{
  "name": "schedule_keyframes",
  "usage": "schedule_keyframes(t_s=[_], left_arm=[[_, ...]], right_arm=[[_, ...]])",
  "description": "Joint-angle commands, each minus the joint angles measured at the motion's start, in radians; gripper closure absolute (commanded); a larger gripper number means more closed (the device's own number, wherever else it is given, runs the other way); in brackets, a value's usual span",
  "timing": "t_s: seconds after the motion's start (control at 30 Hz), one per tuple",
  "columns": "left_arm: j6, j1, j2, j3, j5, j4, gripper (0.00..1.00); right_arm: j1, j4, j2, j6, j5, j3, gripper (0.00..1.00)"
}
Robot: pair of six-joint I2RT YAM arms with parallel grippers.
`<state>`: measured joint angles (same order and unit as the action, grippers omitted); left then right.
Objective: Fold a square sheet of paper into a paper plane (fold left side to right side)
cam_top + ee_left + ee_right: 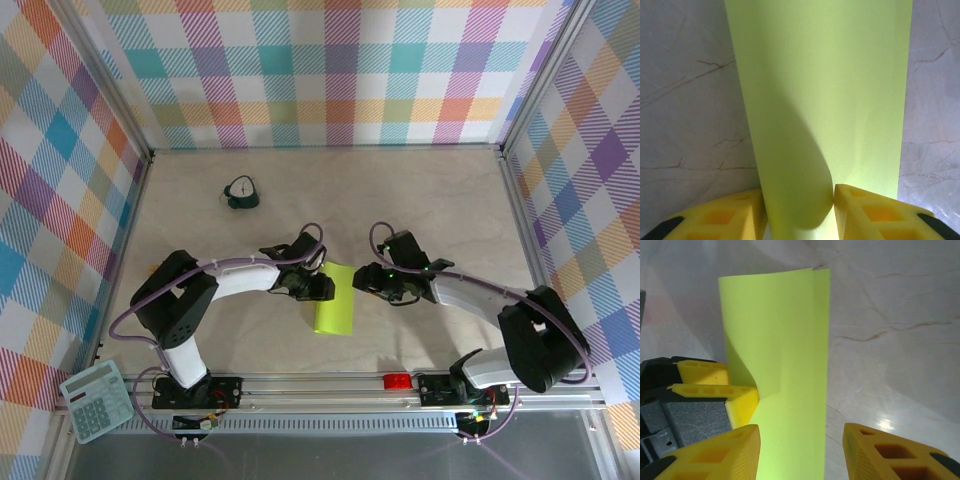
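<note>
The square sheet of paper (335, 303) lies on the table between the arms, lime yellow-green, doubled over into a narrow strip. In the left wrist view its rounded fold (800, 175) bulges up between my yellow fingers (865, 210), and my left gripper (799, 202) is opening around that loop. From above, the left gripper (325, 287) sits at the strip's left edge. My right gripper (801, 440) stands open over the strip's right edge (785, 325), its fingers apart and holding nothing. It is also at the strip's upper right from above (362, 281).
A small teal clock (240, 192) stands at the back left of the table. A small red block (398, 381) rests on the front rail, and a calculator (95, 400) lies at the front left corner. Plaid walls close in three sides.
</note>
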<state>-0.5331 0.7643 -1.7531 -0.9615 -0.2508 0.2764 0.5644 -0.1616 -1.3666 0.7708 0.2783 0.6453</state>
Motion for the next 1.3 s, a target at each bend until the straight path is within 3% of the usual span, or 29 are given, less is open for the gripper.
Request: schedule_keyframes(t_s=[0.0,1.27], left_arm=[[0.022,0.037,-0.096,0.005,0.024,0.038,0.57],[0.016,0.069,-0.197,-0.093,0.048,0.126,0.5]], right_arm=[[-0.004,-0.06,0.035,-0.013,-0.039,-0.021,0.52],[-0.004,-0.069,0.002,-0.011,-0.036,-0.009,0.52]])
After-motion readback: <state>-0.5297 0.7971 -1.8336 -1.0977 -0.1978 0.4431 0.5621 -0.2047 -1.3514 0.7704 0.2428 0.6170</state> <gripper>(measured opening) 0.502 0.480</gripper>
